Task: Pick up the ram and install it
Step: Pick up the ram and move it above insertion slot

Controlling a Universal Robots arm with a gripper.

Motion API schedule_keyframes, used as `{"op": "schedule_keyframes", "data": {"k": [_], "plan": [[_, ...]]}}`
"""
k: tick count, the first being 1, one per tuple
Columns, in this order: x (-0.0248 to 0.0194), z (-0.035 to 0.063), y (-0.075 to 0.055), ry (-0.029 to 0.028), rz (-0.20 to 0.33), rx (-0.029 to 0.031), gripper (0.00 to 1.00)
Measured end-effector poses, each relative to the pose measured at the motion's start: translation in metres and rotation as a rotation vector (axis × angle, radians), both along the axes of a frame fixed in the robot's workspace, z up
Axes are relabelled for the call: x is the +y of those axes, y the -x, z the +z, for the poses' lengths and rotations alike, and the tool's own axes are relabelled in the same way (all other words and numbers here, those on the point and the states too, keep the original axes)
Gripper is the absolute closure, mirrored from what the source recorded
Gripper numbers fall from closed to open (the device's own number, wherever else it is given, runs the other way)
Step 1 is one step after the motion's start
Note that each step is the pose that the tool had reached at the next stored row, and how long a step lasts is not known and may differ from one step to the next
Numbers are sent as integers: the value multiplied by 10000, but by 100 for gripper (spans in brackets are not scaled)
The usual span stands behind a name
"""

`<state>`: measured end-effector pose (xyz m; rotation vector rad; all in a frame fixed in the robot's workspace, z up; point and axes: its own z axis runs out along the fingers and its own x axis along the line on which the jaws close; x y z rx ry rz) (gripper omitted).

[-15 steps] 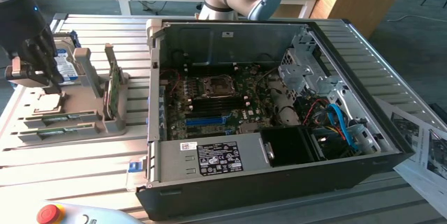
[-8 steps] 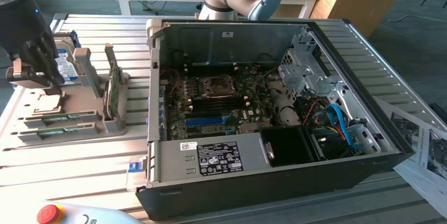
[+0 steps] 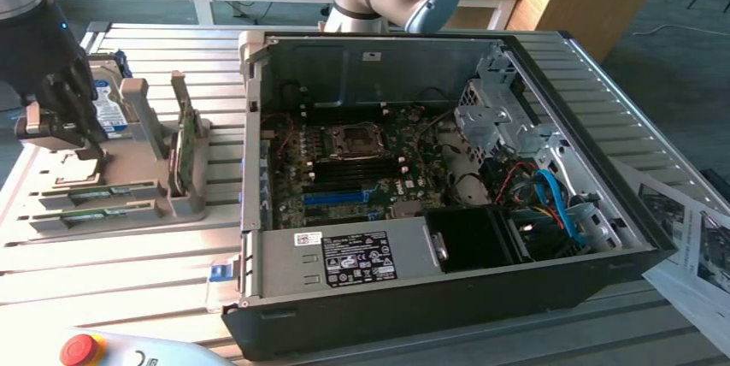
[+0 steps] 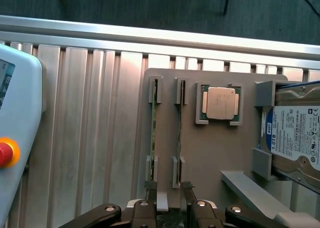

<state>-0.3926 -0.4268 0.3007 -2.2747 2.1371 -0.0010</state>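
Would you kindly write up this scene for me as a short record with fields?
gripper: open, above the grey plastic holder tray, holding nothing
ram: two thin green circuit-board sticks, on edge in the tray's slots
also on tray: silver processor chip, blue-labelled hard drive
computer: black desktop case, open, beside the tray

2 ram sticks (image 4: 154, 112), 1 CPU (image 4: 220, 103), 1 HDD (image 4: 295, 138) — 1 PC case (image 3: 456, 285).
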Motion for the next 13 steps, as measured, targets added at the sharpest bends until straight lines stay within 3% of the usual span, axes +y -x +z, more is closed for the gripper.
{"op": "schedule_keyframes", "data": {"k": [13], "plan": [[0,-71,5,1,0,1,68]]}}
